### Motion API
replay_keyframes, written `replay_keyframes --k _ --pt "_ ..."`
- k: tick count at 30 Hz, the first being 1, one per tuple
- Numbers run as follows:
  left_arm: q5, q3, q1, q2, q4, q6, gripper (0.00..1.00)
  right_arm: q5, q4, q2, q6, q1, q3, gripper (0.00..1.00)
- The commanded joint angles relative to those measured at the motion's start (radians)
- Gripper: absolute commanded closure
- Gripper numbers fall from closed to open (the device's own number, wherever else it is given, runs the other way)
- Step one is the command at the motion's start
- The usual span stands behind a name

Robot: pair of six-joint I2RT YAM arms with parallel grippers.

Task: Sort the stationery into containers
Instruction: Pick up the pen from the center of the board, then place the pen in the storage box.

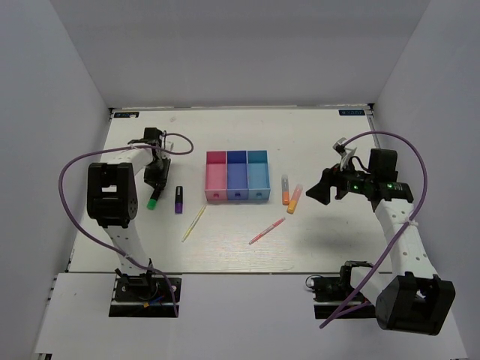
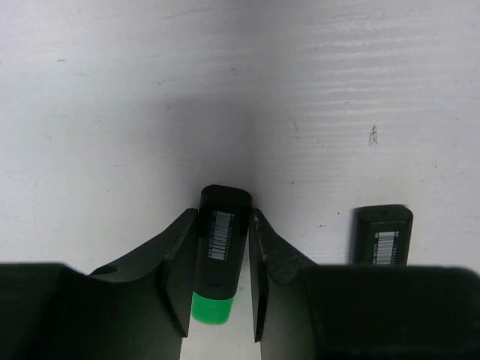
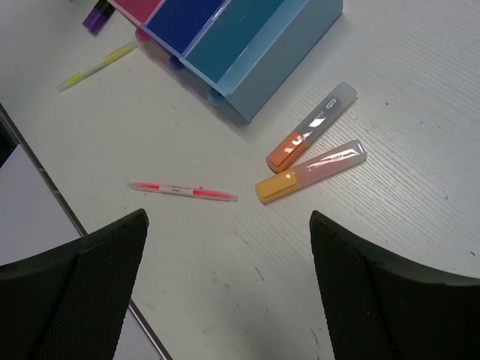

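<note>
In the left part of the top view, the left claw (image 2: 223, 221) pinches the green-banded marker (image 2: 220, 247), which lies on the worktop (image 2: 337, 112) just beside the purple marker (image 1: 178, 199). The right claw (image 3: 229, 221) hangs spread wide above two orange highlighters (image 3: 311, 124), right of the three joined bins (image 1: 237, 196).

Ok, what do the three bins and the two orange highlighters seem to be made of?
Bins: likely moulded plastic, smooth and slightly matte, with thin uniform coloured walls. Highlighters: also plastic by the look, opaque orange ends and frosted translucent sections catching glare.
</note>
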Motion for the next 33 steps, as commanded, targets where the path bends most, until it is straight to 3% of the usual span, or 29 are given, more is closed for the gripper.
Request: replay_keyframes --k 1,8,12,21,29,32,33 --pt "0.086 -0.032 0.012 0.022 -0.059 -0.03 0.63 -0.02 0.002 -0.024 0.003 -0.007 0.011 0.11" --pt "0.13 -0.045 0.021 -0.015 -0.053 -0.095 0.91 -0.041 0.005 -0.042 0.009 -0.022 0.005 0.11" --pt "0.159 0.018 0.021 -0.097 -0.065 -0.194 0.98 -0.055 0.008 -0.045 0.012 -0.022 0.007 0.11" --pt "0.294 0.117 -0.005 -0.248 -0.042 -0.345 1.0 -0.061 0.014 -0.047 0.012 -0.027 0.001 0.11" --pt "0.359 0.178 -0.178 -0.244 0.062 -0.481 1.0 -0.058 0.016 -0.035 0.009 -0.025 -0.003 0.14" --pt "0.322 0.209 -0.24 -0.211 0.113 -0.506 1.0 -0.051 0.013 -0.033 0.012 -0.025 0.002 0.37" --pt "0.288 0.216 -0.27 -0.205 0.118 -0.508 1.0 -0.051 0.013 -0.036 0.011 -0.028 0.001 0.58"
